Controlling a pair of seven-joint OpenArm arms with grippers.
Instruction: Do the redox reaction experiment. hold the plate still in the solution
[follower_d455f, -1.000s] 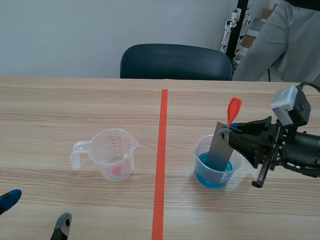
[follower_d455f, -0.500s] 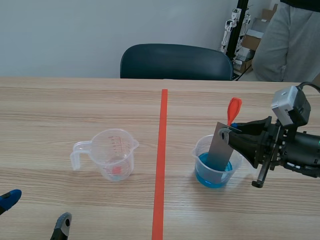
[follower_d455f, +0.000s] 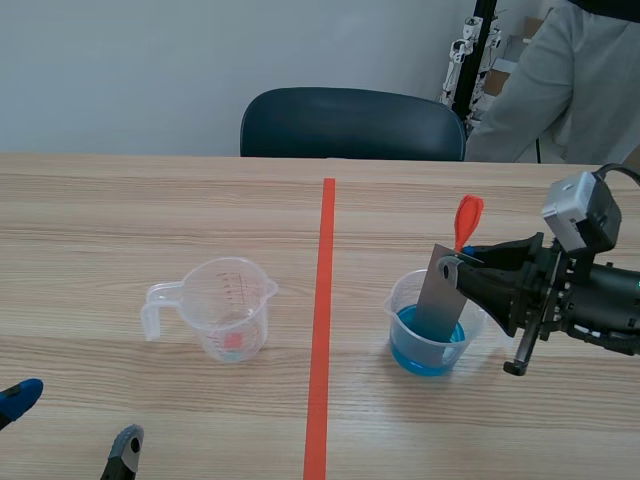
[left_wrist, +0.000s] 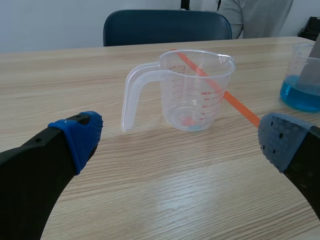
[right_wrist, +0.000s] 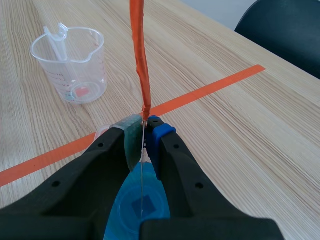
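A grey metal plate (follower_d455f: 439, 292) with an orange-red tab (follower_d455f: 467, 220) on top stands tilted in a clear cup of blue solution (follower_d455f: 428, 342), right of the tape line. My right gripper (follower_d455f: 462, 262) is shut on the plate's upper edge. From the right wrist view the plate (right_wrist: 142, 175) shows edge-on between the pads, the tab (right_wrist: 140, 55) rising ahead and the blue liquid (right_wrist: 142, 202) below. My left gripper (left_wrist: 177, 137) is open low at the near left, with the empty measuring jug (left_wrist: 192, 90) ahead of it.
The clear measuring jug (follower_d455f: 222, 308) stands left of the tape line. A dark chair (follower_d455f: 350, 123) sits behind the table. A person (follower_d455f: 560, 75) in light grey stands at the back right.
Neither arm nor the plate has moved. Only the person at the back right has shifted.
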